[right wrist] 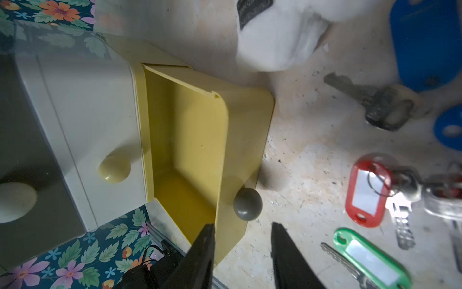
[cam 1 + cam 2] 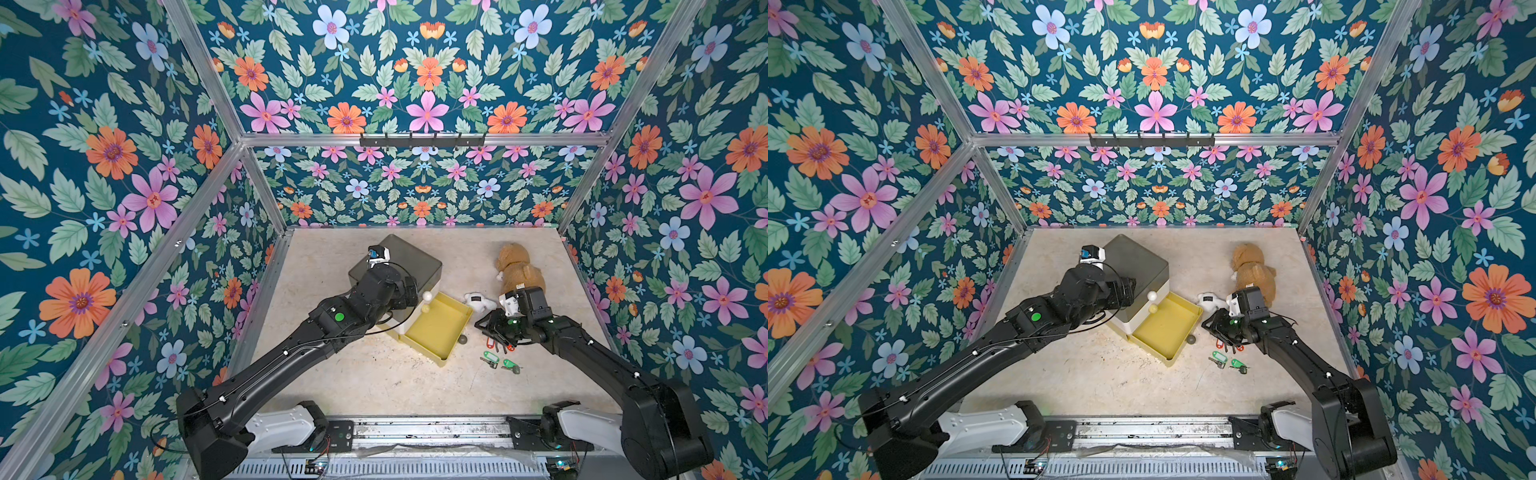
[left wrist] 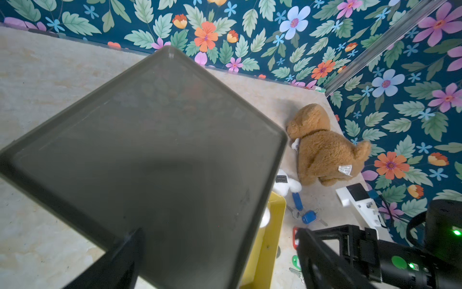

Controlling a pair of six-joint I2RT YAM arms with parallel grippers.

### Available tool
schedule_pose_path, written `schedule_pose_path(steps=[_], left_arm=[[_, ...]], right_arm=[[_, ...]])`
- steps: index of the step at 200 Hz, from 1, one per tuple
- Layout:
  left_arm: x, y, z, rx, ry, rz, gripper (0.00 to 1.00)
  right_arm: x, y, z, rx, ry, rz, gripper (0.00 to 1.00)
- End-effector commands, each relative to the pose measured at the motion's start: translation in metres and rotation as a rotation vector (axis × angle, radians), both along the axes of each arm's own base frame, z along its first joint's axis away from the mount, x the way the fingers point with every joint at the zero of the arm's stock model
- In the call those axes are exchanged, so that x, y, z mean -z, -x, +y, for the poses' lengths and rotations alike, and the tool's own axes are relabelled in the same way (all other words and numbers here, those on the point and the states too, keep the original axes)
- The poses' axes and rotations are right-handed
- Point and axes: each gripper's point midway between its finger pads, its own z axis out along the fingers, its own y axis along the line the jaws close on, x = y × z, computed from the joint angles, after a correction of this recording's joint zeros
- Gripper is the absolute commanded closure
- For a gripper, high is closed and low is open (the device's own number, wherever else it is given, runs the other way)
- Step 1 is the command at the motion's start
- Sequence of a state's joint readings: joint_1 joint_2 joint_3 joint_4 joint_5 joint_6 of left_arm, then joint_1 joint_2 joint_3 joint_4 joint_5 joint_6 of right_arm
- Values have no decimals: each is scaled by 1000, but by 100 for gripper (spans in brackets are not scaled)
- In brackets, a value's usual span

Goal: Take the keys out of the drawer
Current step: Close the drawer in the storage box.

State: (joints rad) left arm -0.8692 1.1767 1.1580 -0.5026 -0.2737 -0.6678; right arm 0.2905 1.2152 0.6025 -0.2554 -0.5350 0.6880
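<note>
The yellow drawer point(image 2: 436, 328) point(image 1: 190, 140) stands pulled out of a small cabinet point(image 2: 411, 262) point(image 3: 150, 150) with a grey top, and its inside shows bare. Several keys lie on the table to its right: red tags point(image 2: 492, 343) point(image 1: 367, 192), green tags point(image 2: 490, 357) point(image 1: 370, 255) and blue tags point(image 3: 308, 216) point(image 1: 425, 42). My right gripper point(image 2: 482, 330) point(image 1: 242, 225) hangs open just off the drawer's front, near its grey knob point(image 1: 247, 204), with only table between its fingers. My left gripper point(image 3: 220, 232) is spread wide open over the cabinet's top.
A brown plush dog point(image 2: 519, 270) point(image 3: 325, 150) lies at the back right. A small white plush point(image 2: 478, 301) point(image 1: 280, 37) sits between it and the drawer, close to the blue keys. A black hook rail point(image 2: 422, 141) hangs on the back wall.
</note>
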Motion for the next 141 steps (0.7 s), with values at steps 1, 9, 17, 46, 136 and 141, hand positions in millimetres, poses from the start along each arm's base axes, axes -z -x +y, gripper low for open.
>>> schedule_pose_path(steps=[1,9,17,46,136,141], left_arm=[[6,1,2,-2,8,25,1],[8,1,3,-2,7,31,1],[11,1,3,-1,8,38,1],[18,2,3,1,14,54,1],[26,2,0,7,26,75,1],[26,2,0,8,28,76,1]], right_arm=[[0,-4,6,5,-31,-12,58],[3,-3,8,3,-35,-5,58],[6,-1,8,2,-38,3,58],[14,1,9,5,-41,18,58],[31,10,22,-16,-67,55,58],[31,10,23,-18,-69,55,58]])
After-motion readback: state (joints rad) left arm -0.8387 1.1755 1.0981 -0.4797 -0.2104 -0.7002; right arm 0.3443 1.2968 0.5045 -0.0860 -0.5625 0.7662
